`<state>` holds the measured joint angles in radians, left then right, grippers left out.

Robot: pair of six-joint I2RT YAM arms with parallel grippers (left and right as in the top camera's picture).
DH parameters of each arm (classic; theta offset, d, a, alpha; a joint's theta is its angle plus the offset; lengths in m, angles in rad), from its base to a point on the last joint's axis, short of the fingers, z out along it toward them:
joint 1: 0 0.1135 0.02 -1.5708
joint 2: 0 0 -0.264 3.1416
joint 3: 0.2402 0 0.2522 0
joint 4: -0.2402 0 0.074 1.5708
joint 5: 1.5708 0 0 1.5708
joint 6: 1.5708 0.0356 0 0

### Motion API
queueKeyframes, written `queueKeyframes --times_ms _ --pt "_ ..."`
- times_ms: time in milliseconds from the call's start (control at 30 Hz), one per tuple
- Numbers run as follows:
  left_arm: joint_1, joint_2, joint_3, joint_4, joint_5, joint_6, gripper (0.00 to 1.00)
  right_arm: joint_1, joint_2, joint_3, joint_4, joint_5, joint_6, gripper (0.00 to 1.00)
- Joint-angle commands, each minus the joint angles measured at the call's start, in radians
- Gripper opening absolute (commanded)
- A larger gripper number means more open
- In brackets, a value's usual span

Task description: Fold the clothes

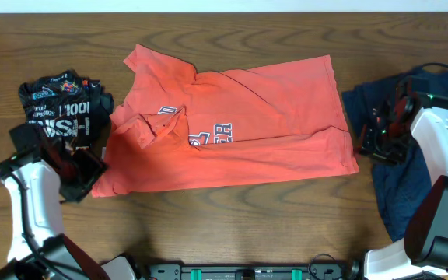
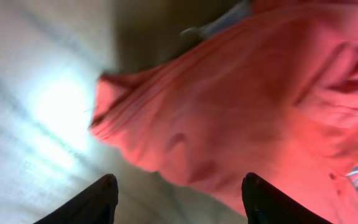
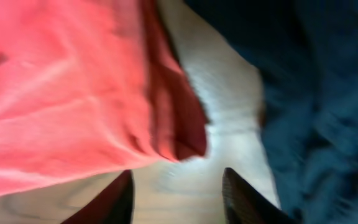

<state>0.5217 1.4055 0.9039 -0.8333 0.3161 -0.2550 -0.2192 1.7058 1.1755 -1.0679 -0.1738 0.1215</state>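
Partly open, holding nothing: left gripper (image 2: 176,194), right gripper (image 3: 176,186). Just ahead of each, a corner of the shirt (image 1: 239,124). Go low, pinch both corners together, lift slowly — and grab only red, not the blue cloth (image 1: 391,198) beside the right gripper.

White shells cover the left arm (image 1: 28,204) and right arm (image 1: 440,144); joints, jaws and cables (image 1: 435,68) are black.
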Motion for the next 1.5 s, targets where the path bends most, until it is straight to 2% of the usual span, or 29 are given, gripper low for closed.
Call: queueKeyframes --times_ms 0,200,433,533,567,633,667,700,733,833,933,1100,1467 --pt "-0.080 -0.035 0.038 0.019 0.014 0.006 0.65 0.038 -0.021 0.007 0.006 -0.049 -0.031 0.52" --pt "-0.217 -0.013 0.018 0.034 -0.031 0.006 0.66 0.077 -0.019 -0.038 0.018 0.101 0.047 0.59" --pt "-0.285 0.062 -0.015 0.064 -0.078 0.002 0.67 0.081 -0.019 -0.185 0.188 0.090 0.058 0.60" --pt "-0.298 0.109 -0.016 0.076 -0.078 0.002 0.67 0.088 -0.019 -0.234 0.256 0.060 0.057 0.56" --pt "-0.299 0.126 -0.016 0.077 -0.078 0.002 0.67 0.090 -0.019 -0.243 0.266 0.056 0.057 0.51" --pt "-0.299 0.156 -0.016 0.075 -0.078 0.002 0.67 0.092 -0.019 -0.252 0.265 0.053 0.057 0.35" --pt "-0.299 0.169 -0.016 0.072 -0.078 0.002 0.67 0.092 -0.019 -0.253 0.254 0.053 0.057 0.19" --pt "-0.299 0.184 -0.016 0.069 -0.078 0.002 0.67 0.092 -0.019 -0.253 0.241 0.053 0.057 0.08" --pt "-0.299 0.195 -0.017 0.066 -0.078 0.002 0.67 0.091 -0.019 -0.253 0.230 0.054 0.057 0.01" --pt "-0.299 0.228 -0.017 0.056 -0.078 0.002 0.68 0.091 -0.019 -0.253 0.191 0.084 0.068 0.01" --pt "-0.299 0.248 -0.017 0.020 -0.078 0.002 0.67 0.085 -0.019 -0.253 0.134 0.214 0.180 0.01" --pt "-0.298 0.250 -0.017 -0.089 -0.090 0.002 0.67 0.074 -0.019 -0.253 0.052 0.344 0.264 0.01" --pt "-0.298 0.225 -0.016 -0.201 -0.096 -0.001 0.63 0.074 -0.024 -0.251 0.009 0.338 0.274 0.03"
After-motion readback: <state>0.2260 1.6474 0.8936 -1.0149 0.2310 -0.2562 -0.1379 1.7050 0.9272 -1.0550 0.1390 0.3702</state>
